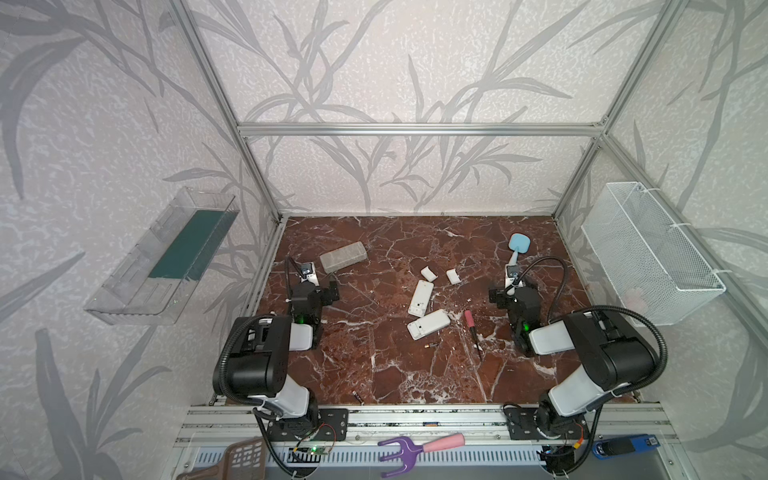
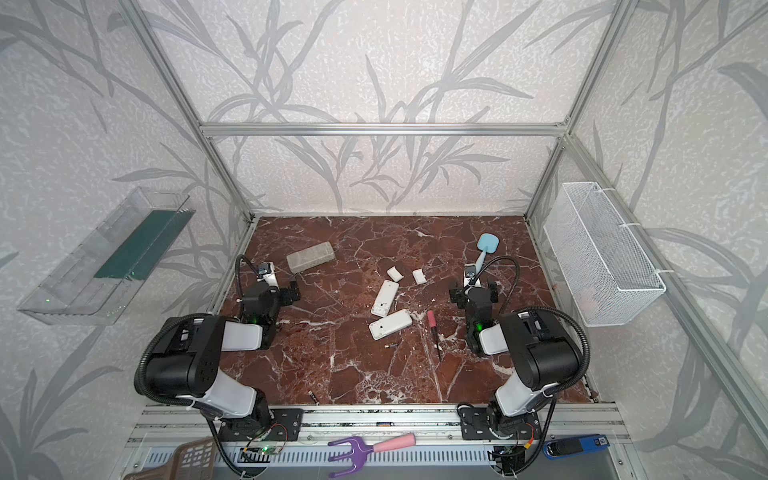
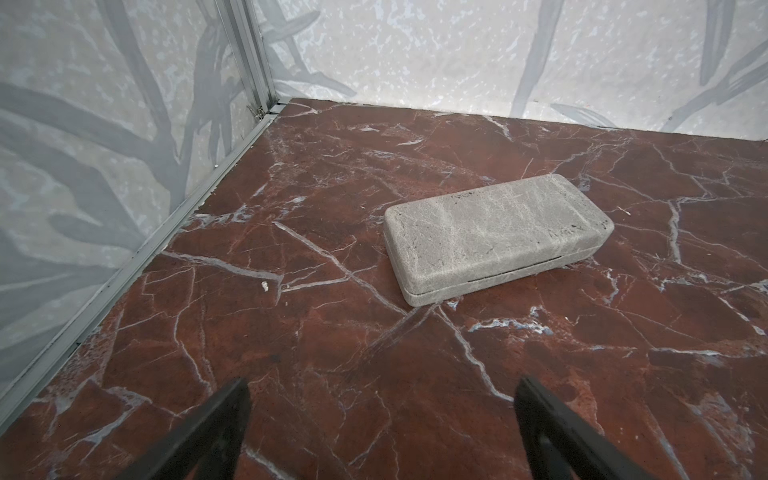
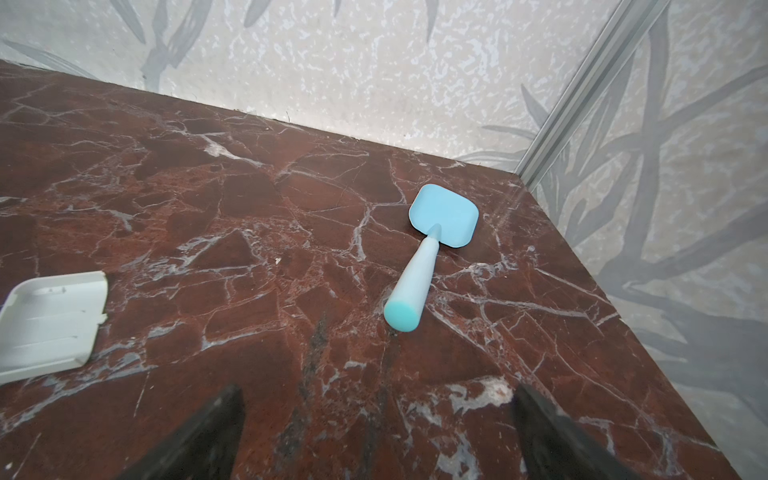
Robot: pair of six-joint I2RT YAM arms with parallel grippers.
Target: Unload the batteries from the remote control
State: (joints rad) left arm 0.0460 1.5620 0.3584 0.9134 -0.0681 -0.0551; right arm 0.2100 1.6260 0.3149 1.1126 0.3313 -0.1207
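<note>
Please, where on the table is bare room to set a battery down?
Free: the back strip between the grey case and the blue spatula; the patch between the left arm and the white remotes. Crowded: the middle, where the remotes, two battery covers, the red-handled screwdriver and a loose battery lie close together.

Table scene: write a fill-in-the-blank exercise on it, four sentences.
The screwdriver right of the loose battery has a ___ handle.
The case before the left claw is ___.
The spatula before the right claw is light ___.
Both claws hold nothing and stand ___.
Missing: red; grey; blue; open.
</note>
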